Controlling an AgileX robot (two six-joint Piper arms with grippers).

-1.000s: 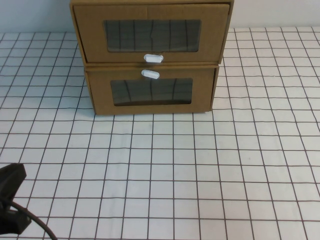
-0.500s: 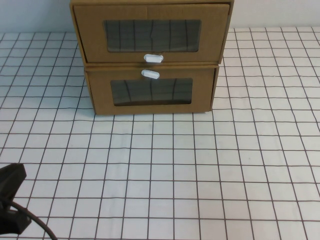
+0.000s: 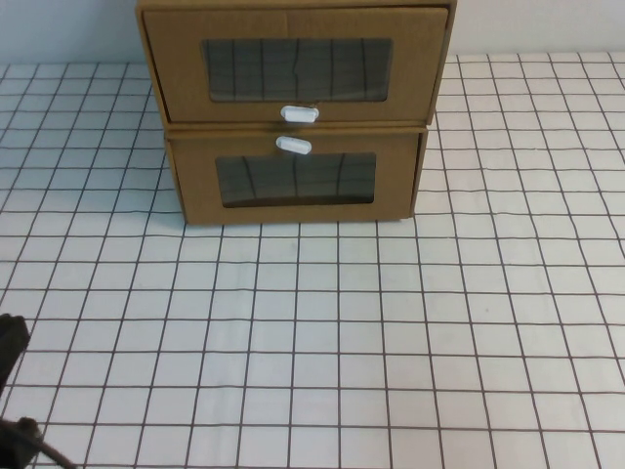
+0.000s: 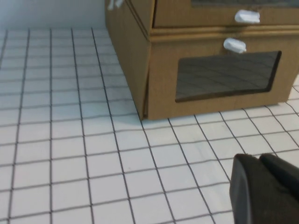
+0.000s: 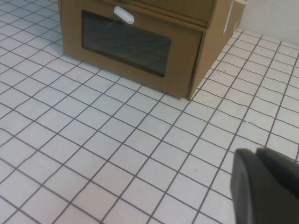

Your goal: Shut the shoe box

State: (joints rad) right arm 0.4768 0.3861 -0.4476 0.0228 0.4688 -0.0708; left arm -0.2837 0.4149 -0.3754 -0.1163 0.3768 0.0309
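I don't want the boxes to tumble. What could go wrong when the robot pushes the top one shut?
1. The shoe box sits stacked on the lower box, so a hard push might slide or tip the stack.
2. Its white handle is very near the lower handle, so a claw might hit the wrong box.
3. The left claw and right claw both hang well short of the boxes, so the reach might drift.

White gridded tabletop [image 3: 391, 332] — pale plain wall [image 3: 59, 29] behind it.
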